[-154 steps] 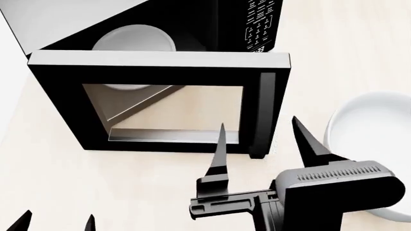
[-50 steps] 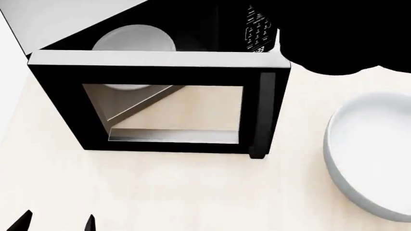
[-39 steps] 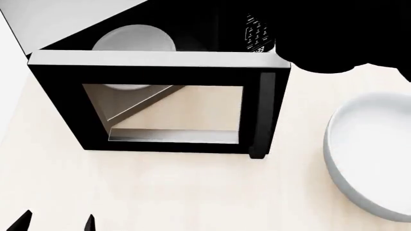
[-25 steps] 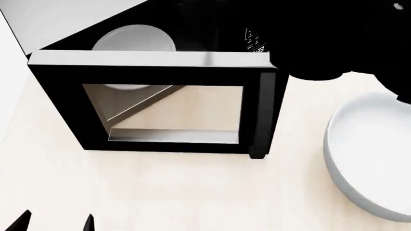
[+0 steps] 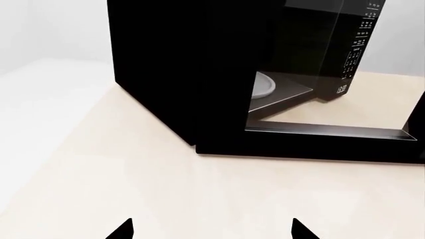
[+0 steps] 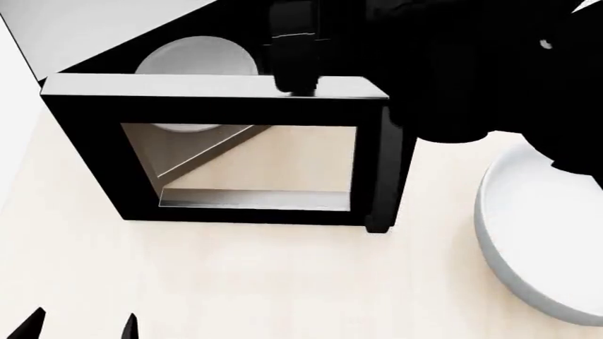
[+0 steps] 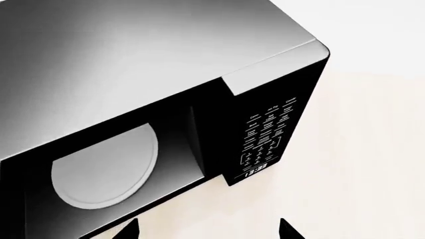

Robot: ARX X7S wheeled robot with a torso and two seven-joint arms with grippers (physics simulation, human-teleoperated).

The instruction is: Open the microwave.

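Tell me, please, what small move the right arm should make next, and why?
Probably push the door further open with the right gripper: the door stands only partly open, the turntable is exposed, and the jaws are open, holding nothing.

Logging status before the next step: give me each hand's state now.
Left hand: open, holding nothing.
Right hand: open, holding nothing, above the microwave.

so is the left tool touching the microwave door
Apart. The left wrist view shows bare table between the left tool and the open microwave door.
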